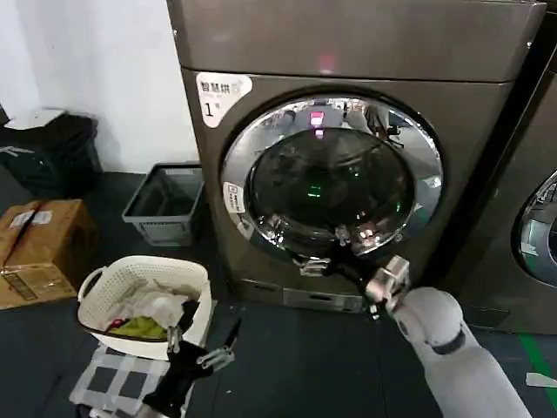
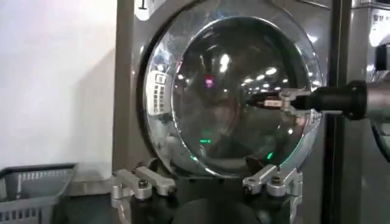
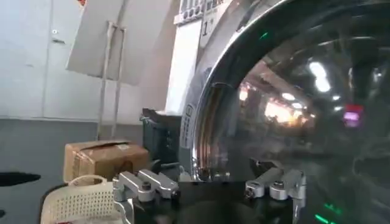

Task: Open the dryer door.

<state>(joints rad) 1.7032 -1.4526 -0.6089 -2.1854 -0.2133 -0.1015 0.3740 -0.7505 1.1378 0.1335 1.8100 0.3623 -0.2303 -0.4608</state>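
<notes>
The dryer (image 1: pixel 348 174) is viewed from above and in front by the head camera, floor included. The dryer door (image 2: pixel 231 91) is faced squarely from low down by the left wrist camera, with the right gripper (image 2: pixel 268 100) seen before the glass. The door's chrome rim (image 3: pixel 213 109) is viewed very closely and obliquely by the right wrist camera. The door is shared by all three views.
</notes>
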